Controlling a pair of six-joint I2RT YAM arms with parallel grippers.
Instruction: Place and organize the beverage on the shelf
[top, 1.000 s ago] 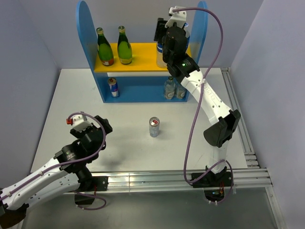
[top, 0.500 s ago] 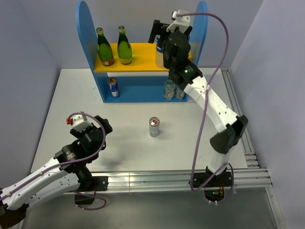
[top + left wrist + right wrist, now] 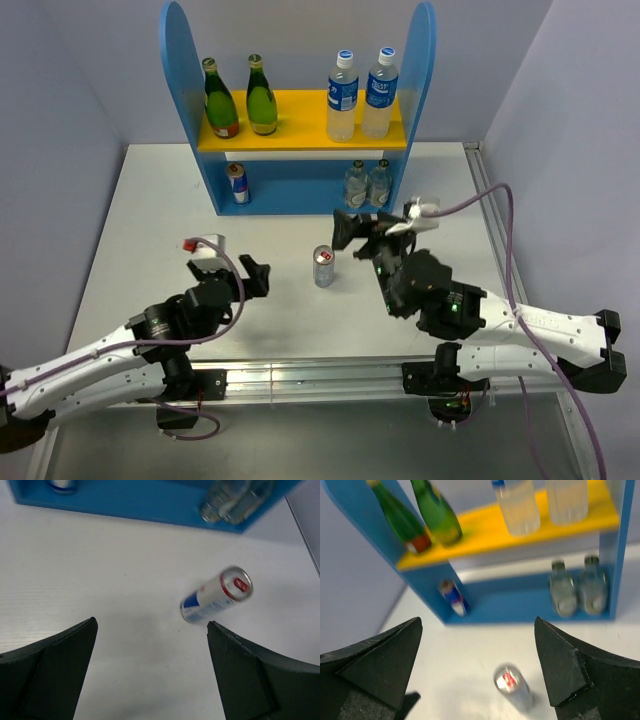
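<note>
The blue shelf (image 3: 300, 120) stands at the back of the table. Two green bottles (image 3: 240, 98) stand on the left of its yellow upper board, and two blue-capped water bottles (image 3: 361, 95) on the right. One silver can (image 3: 237, 183) stands on the lower tier at the left. A second silver can (image 3: 323, 267) stands upright on the table. It also shows in the left wrist view (image 3: 216, 596) and the right wrist view (image 3: 512, 685). My left gripper (image 3: 250, 275) (image 3: 151, 625) is open and empty, left of that can. My right gripper (image 3: 363, 232) (image 3: 477, 622) is open and empty, high over the table.
Two small clear bottles (image 3: 367, 184) stand on the lower tier at the right, also seen in the right wrist view (image 3: 577, 585). An aluminium rail (image 3: 505, 260) runs along the table's right edge and another along the front edge.
My right arm has left the upper right of the shelf, where both water bottles now stand free, and drawn back towards the front, still high over the table. My left gripper has moved right towards the can.
</note>
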